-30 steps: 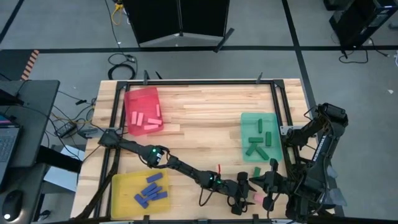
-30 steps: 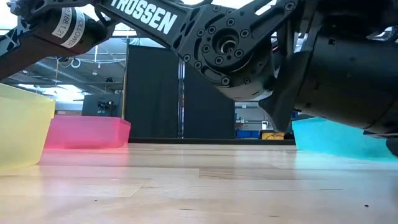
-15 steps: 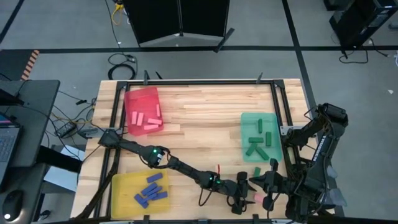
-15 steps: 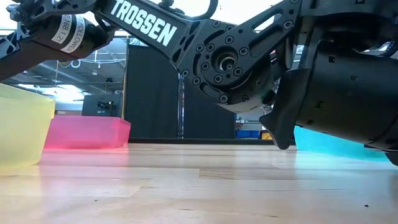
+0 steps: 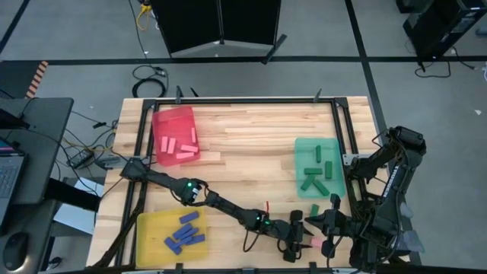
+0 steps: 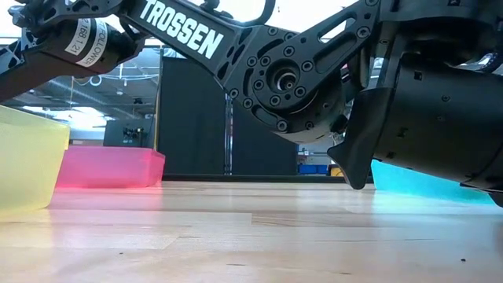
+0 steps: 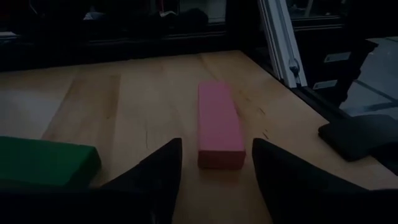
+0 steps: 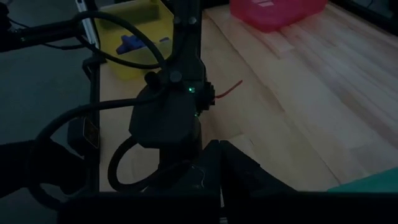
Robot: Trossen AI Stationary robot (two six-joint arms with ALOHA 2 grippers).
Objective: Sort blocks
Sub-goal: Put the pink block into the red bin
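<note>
At the lower right of the high view, your left claw (image 7: 211,177) straddles, unclenched, a small solid pink rectangular block (image 7: 219,124) on the wooden worktop (image 7: 130,112): close squarely across its narrow width, avoiding the green block (image 7: 46,163) nearby.

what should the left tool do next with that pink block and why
Probably finish closing the left tool on the small pink rectangular block: its fingers sit on either side of the block's near end, apart from it, and the block lies flat on the wooden table, not yet lifted.
</note>
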